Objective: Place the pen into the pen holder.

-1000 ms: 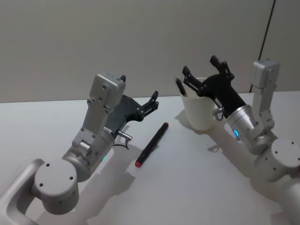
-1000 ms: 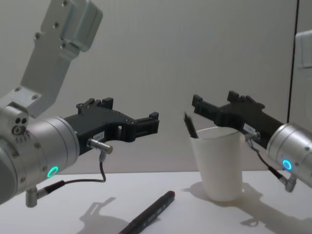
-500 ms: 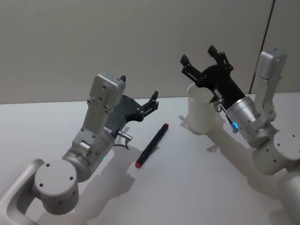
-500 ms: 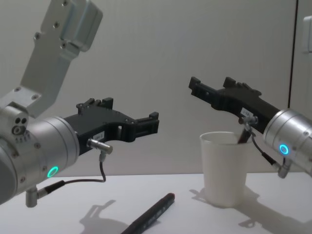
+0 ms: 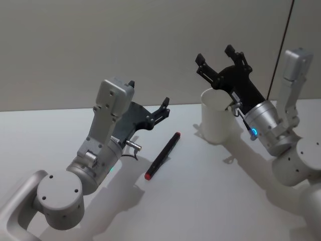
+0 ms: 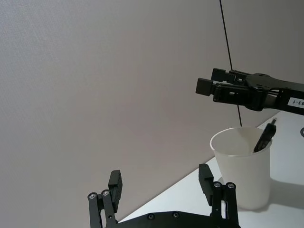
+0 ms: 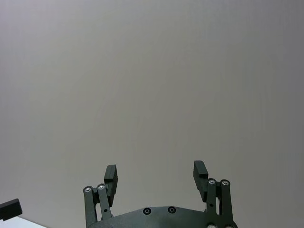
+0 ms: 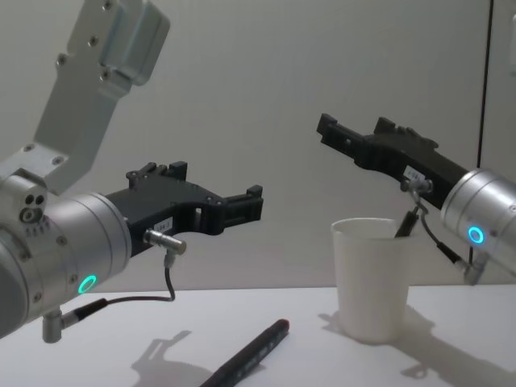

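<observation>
The pen holder, a white paper cup (image 5: pixel 215 123) (image 8: pixel 371 282) (image 6: pixel 243 175), stands upright at the back right of the table. A dark pen (image 8: pixel 405 224) (image 6: pixel 262 141) leans inside it, its tip just above the rim. A second pen, black with a red end (image 5: pixel 162 155) (image 8: pixel 251 353), lies flat on the table between the arms. My right gripper (image 5: pixel 214 54) (image 8: pixel 355 125) (image 7: pixel 155 169) hovers open above the cup, holding nothing. My left gripper (image 5: pixel 148 93) (image 8: pixel 215 184) (image 6: pixel 159 179) is open too, raised left of the lying pen.
The white table (image 5: pixel 200 201) runs back to a plain grey wall. A dark vertical seam (image 5: pixel 281 45) shows in the wall at the right. Both arms' shadows fall on the tabletop.
My right gripper has lifted off the cup's rim and drawn up and slightly right. The pen dropped inside and now leans the other way. The cup stands straight. The left arm is still.
</observation>
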Robot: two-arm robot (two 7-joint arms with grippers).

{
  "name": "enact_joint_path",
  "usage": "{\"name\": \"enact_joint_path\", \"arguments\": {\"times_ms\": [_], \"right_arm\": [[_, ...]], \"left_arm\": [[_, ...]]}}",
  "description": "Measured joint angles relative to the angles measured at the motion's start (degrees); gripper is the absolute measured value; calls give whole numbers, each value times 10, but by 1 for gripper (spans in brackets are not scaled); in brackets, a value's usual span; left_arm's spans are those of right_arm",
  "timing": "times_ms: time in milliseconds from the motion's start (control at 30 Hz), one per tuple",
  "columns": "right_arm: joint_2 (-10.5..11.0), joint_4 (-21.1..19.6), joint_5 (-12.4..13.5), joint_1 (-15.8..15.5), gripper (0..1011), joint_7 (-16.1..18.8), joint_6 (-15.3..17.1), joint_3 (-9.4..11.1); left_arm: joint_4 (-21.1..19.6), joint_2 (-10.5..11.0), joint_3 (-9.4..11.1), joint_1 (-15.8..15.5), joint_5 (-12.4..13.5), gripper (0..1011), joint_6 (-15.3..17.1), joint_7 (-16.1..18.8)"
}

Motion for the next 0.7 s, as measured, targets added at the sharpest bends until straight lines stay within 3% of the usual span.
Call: {"name": "enact_joint_path", "arguments": {"times_ms": [700], "right_arm": [[29,-119,-18,-63,1001,-62,51,10]], "left_arm": [[0,0,0,0,0,1003,0,0]]}}
